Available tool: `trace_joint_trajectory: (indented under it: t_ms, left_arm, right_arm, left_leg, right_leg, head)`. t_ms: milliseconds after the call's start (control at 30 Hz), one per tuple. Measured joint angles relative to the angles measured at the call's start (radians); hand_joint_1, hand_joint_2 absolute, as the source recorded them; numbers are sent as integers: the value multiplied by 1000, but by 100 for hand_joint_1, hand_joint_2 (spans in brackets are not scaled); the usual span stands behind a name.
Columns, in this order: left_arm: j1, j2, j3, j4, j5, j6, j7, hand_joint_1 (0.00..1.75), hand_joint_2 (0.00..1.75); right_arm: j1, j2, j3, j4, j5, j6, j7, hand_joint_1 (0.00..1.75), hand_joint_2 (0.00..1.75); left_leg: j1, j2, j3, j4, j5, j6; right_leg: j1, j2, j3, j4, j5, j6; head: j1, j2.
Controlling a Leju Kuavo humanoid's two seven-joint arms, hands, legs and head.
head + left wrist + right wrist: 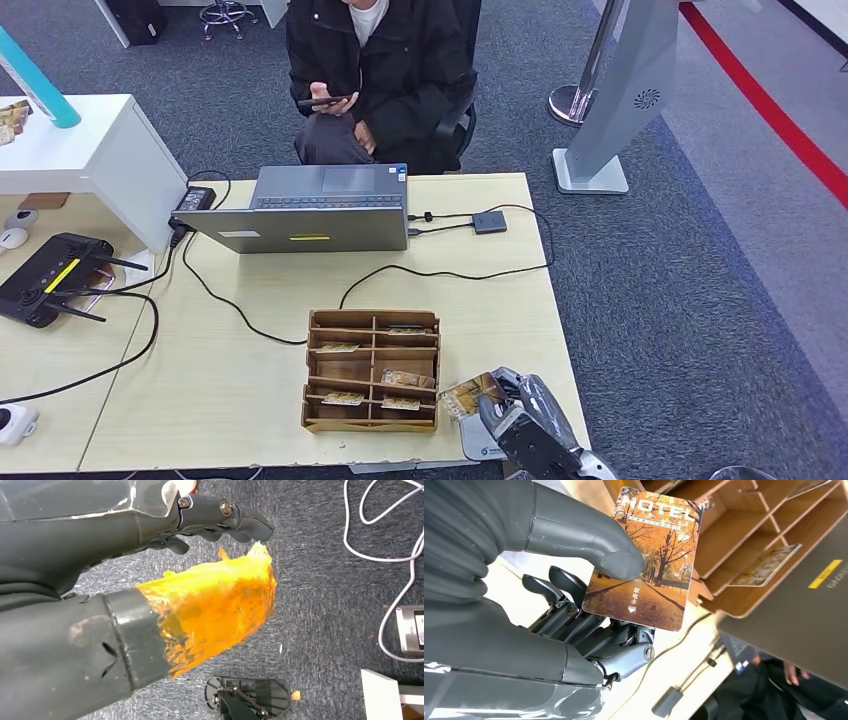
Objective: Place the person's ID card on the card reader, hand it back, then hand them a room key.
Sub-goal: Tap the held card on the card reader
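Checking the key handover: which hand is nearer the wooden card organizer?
Right. The right hand holds a hotel key card beside the wooden organizer; the left hand hangs over carpet.

Laptop [310, 208] sitting open at table's [230, 400] 12 o'clock edge; black remote controller lying at 9; power brick [194, 199] resting w/ cables at 11.
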State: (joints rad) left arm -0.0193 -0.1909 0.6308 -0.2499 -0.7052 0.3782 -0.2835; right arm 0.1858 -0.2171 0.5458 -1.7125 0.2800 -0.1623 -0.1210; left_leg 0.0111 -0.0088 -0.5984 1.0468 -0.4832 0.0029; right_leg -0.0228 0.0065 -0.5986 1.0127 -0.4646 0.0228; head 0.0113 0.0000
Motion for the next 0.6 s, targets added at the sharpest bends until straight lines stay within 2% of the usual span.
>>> trace_joint_trajectory:
  t_ms: [600]
  left_arm:
    - [0, 0, 20, 13, 16, 11, -14, 0, 0]
  right_arm:
    - [0, -7, 47, 110, -74, -63, -6, 175, 175]
  left_leg:
    - [0, 0, 0, 0, 0, 0]
  right_leg:
    - [0, 0, 0, 0, 0, 0]
  head:
    - [0, 0]
